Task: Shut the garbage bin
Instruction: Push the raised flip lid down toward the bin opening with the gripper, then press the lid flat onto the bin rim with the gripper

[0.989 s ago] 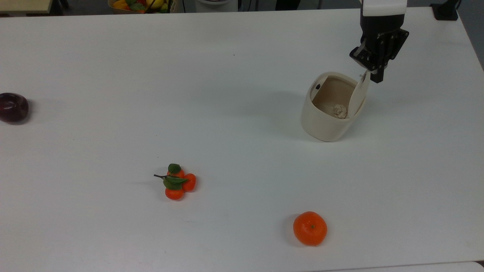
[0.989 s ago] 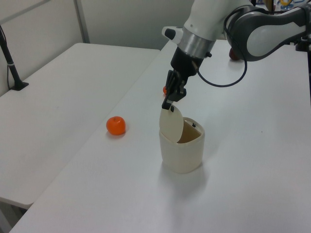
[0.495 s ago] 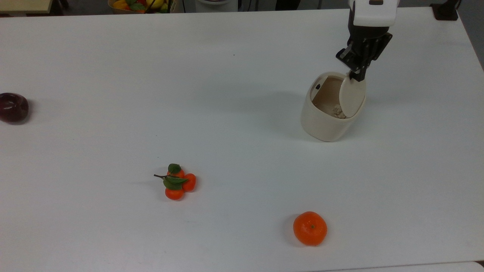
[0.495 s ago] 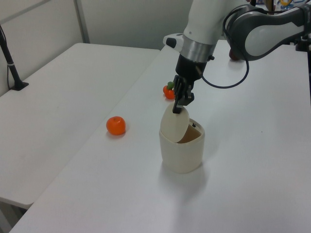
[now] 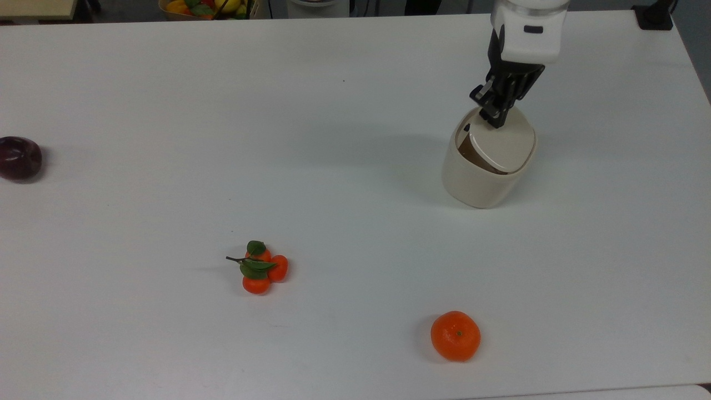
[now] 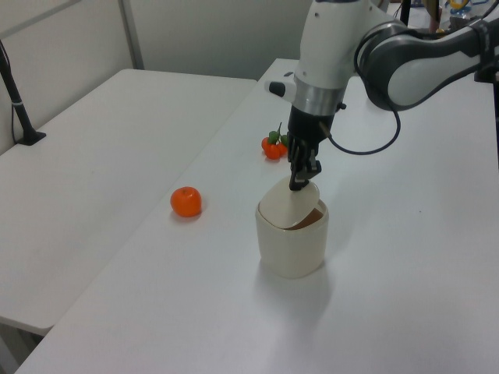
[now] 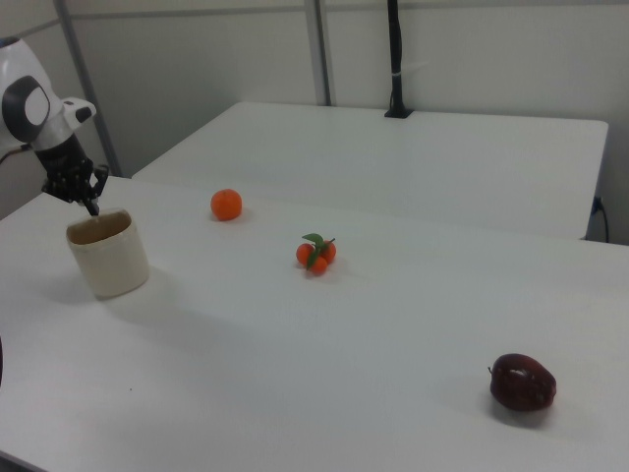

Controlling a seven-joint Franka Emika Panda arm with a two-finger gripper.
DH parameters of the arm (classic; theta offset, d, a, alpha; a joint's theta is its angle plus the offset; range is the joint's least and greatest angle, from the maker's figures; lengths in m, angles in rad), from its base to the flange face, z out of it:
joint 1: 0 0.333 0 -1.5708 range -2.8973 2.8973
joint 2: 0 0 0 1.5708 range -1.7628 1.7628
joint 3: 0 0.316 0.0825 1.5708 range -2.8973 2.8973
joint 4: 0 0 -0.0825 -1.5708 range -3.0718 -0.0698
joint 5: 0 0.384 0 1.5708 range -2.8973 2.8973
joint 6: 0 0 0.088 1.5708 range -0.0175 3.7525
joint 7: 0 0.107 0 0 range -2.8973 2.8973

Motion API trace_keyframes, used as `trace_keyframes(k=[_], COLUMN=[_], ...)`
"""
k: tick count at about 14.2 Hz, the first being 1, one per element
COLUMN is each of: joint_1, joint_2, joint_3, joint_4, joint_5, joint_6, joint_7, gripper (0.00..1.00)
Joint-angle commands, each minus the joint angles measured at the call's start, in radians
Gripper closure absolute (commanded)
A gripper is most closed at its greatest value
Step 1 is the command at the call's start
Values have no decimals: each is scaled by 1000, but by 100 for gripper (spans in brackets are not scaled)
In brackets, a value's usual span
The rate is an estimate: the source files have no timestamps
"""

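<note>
The cream-beige garbage bin stands at the top view's right. Its flat lid lies tilted low over the opening, with a dark gap left beside the black button. My gripper is shut, and its tips press on the lid's raised edge from above. In the left view the gripper touches the far edge of the lid of the bin. The right view has the bin at far left with the gripper on its top.
A large orange lies near the table's front edge. A cluster of small oranges with leaves sits mid-table. A dark red apple rests at the top view's far left. A fruit basket stands beyond the back edge.
The gripper has moved toward the top view's left and down, pushing the lid from nearly upright to almost flat over the bin. The crumpled paper inside is now covered.
</note>
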Motion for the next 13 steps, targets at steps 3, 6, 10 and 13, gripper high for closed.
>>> trace_keyframes(k=[3, 6, 10, 13], joint_1=[0, -3, -3, -3], joint_2=[26, 40, 54, 59], joint_3=[-6, -5, -6, -6], joint_4=[-28, -29, -29, -28], joint_5=[-14, -14, -14, -14], joint_6=[-15, -15, -15, -15], joint_7=[-23, -22, -23, -23], gripper=[100, 100, 100, 100])
